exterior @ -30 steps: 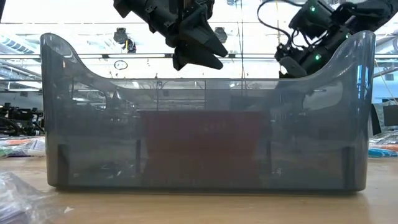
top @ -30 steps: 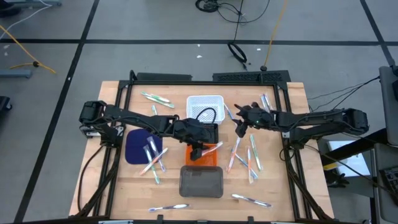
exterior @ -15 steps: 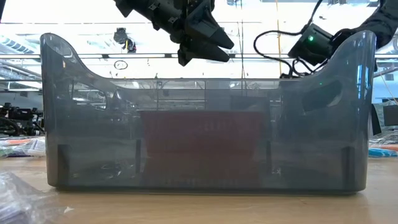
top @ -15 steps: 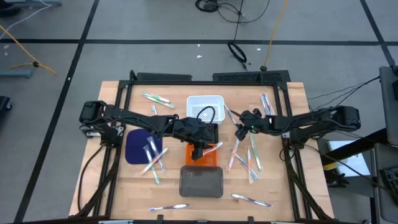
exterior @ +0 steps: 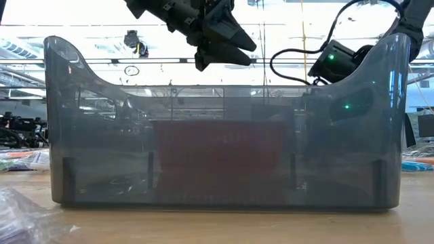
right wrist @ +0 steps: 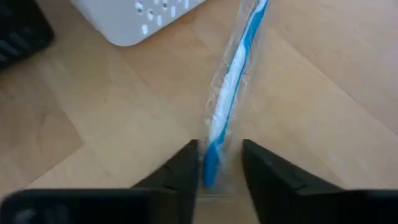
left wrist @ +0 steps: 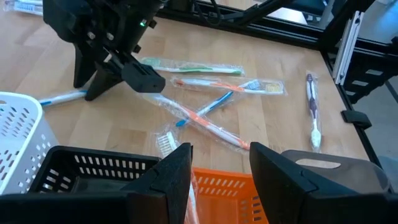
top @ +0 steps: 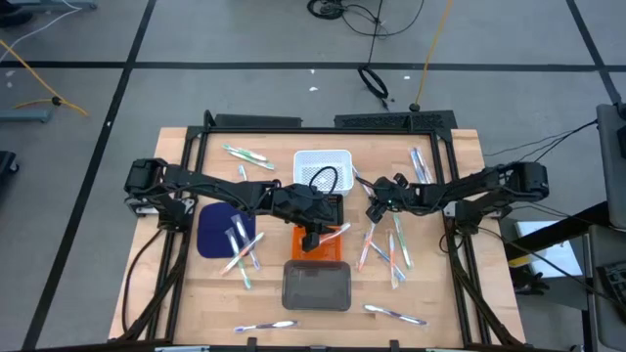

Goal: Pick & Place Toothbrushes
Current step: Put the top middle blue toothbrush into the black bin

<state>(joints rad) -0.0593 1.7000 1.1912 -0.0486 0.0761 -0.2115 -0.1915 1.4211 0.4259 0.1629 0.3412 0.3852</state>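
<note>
Right gripper [right wrist: 217, 163] low on the table, fingers apart straddling a wrapped blue toothbrush [right wrist: 229, 93] lying beside the white basket [right wrist: 143, 15]; left gripper [top: 315, 238] fingers apart, empty, over the orange tray [left wrist: 224, 193].

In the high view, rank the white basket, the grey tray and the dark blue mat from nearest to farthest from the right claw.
Measured from the right claw, low over the table right of the centre trays:
1. White basket: just to its left, toward the table's far edge.
2. Grey tray: near edge, centre.
3. Dark blue mat: left side, beyond the left arm.
</note>
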